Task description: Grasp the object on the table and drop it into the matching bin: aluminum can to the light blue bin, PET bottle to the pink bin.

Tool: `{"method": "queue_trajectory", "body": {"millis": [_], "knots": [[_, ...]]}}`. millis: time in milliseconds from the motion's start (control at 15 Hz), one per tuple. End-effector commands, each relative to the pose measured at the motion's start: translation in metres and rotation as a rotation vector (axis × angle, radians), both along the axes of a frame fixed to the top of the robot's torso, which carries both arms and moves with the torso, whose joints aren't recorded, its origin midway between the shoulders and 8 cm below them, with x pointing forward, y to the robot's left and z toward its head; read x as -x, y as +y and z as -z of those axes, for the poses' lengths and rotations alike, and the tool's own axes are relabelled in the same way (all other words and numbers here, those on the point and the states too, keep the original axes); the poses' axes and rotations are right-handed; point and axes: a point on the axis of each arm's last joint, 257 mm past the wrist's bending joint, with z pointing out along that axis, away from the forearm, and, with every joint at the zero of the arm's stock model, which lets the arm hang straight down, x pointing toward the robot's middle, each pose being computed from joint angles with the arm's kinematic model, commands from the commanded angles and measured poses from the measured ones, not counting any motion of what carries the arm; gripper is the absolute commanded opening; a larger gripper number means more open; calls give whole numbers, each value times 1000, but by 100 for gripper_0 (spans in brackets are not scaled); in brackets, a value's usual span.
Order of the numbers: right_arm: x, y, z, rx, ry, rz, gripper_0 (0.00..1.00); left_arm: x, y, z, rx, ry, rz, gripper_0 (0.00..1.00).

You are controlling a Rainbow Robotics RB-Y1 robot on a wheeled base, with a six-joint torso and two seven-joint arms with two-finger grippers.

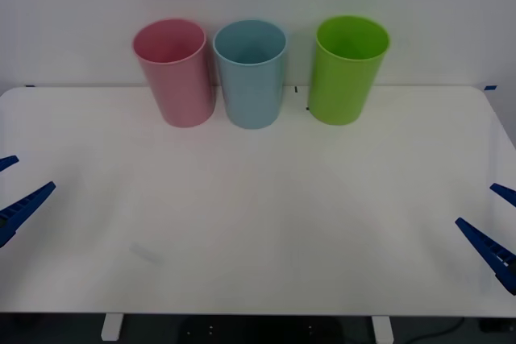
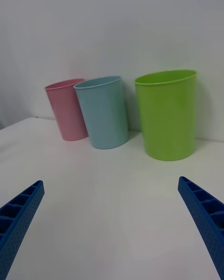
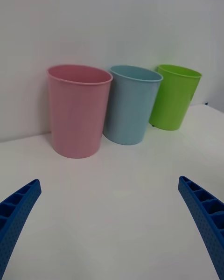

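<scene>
Against the wall, three bins [image 1: 258,74] line the white table [image 1: 258,223].

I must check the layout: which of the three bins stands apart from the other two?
The green bin: a clear gap separates it from the light blue bin, which stands close beside the pink bin.
</scene>
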Motion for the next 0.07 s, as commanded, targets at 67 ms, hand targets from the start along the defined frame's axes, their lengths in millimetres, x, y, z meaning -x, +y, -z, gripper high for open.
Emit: {"method": "queue_trajectory", "body": {"millis": [67], "knots": [[0, 0, 0, 0, 0, 0, 100, 0, 0, 0, 2, 1, -1, 100]]}}
